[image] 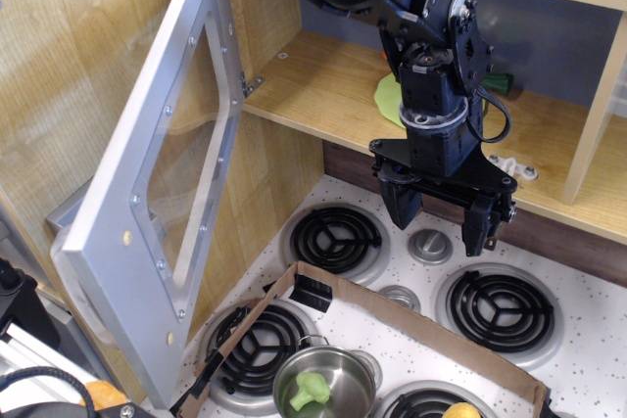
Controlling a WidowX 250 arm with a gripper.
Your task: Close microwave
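Observation.image looks down on a toy kitchen. At far left the microwave door (162, 193) stands swung wide open, a silver-grey plastic panel with a clear window in its middle and small round studs along its frame; its hinge side meets the wooden cabinet at the top, and its free edge reaches down toward the lower left corner. Right of the door lies the open wooden cavity (323, 85) of the microwave, its shelf floor bare at the front and a light green plate-like disc (389, 100) resting farther back. Below the shelf, the white speckled stove surface (588, 330) carries black coil burners (336, 239) and round grey knobs (429, 246). A brown cardboard strip (411, 318) crosses it diagonally, and a small steel pot (323, 384) holding a green toy vegetable (311, 392) sits at the lower centre, with a yellow item (460, 410) at the bottom edge just beside it. Right of centre, the black robot arm hangs down from above, and its tool (443, 217) hovers above the burners with its two fingers spread apart, holding nothing, well apart from the door.
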